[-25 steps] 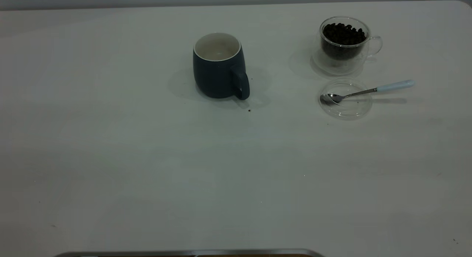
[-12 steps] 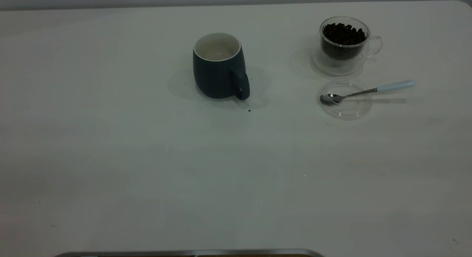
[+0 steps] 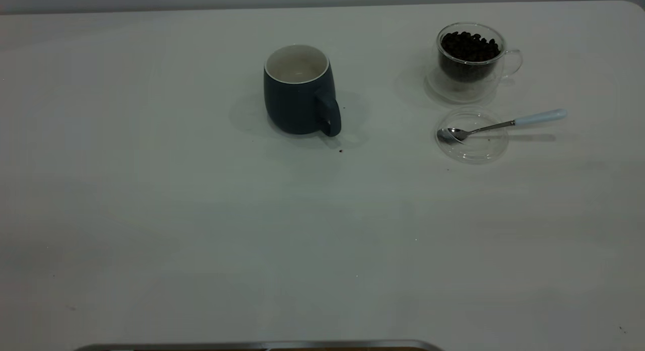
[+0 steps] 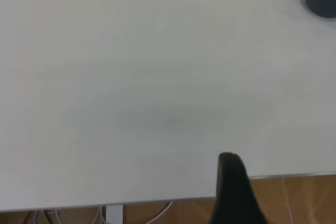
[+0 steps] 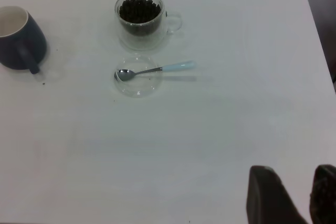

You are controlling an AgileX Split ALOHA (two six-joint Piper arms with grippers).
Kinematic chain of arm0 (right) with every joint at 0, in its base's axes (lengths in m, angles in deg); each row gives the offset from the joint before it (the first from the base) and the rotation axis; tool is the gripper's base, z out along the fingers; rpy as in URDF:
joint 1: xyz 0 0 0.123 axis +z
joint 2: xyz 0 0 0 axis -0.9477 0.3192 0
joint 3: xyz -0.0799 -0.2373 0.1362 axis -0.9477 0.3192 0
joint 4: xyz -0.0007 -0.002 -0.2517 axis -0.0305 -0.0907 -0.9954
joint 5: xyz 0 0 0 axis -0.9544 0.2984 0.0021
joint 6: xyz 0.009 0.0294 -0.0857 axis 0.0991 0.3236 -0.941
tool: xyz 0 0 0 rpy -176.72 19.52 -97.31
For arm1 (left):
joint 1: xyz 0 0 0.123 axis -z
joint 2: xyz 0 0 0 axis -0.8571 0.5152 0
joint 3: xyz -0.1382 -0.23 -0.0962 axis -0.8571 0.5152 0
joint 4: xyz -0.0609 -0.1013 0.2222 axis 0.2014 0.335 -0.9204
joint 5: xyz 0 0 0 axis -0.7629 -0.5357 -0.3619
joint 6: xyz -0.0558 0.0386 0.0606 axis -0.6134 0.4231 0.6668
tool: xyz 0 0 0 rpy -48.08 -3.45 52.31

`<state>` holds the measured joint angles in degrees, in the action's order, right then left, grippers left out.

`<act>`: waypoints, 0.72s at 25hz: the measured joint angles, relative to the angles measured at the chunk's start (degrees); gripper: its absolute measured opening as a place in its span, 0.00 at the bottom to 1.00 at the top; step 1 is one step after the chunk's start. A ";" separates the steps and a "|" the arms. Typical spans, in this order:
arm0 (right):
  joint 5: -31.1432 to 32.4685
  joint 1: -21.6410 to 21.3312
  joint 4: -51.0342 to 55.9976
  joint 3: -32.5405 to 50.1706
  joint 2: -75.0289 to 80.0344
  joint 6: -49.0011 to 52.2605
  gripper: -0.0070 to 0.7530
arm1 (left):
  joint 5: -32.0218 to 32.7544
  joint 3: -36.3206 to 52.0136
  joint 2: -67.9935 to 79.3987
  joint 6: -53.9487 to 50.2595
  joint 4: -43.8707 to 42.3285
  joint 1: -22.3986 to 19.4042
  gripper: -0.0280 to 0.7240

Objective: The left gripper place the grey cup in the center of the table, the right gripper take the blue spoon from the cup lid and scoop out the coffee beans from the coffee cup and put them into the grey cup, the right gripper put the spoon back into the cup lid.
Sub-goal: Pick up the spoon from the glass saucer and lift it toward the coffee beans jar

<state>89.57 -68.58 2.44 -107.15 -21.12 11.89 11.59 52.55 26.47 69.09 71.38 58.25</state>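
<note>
The white table holds the grey cup; right gripper jaws apart, empty; left gripper's unreadable.

Nothing on the table changes place across the three exterior views: the grey cup, coffee cup, cup lid and blue spoon match their earlier positions, and no arm enters that view.

No readable text, label, brand, number or sign shows on anything here
</note>
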 joint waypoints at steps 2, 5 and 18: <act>0.00 0.00 0.00 0.00 0.00 0.00 0.32 | 0.00 0.00 0.00 0.00 0.00 0.12 0.76; 0.00 0.00 0.00 0.00 0.00 0.00 0.32 | 0.00 0.00 0.00 0.00 0.00 0.12 0.76; 0.00 0.00 0.71 0.00 0.00 0.00 0.32 | 0.00 0.00 0.00 0.00 0.00 0.12 0.76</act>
<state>89.57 -68.58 3.15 -107.15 -21.12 11.89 11.59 52.55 26.47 69.09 71.38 58.37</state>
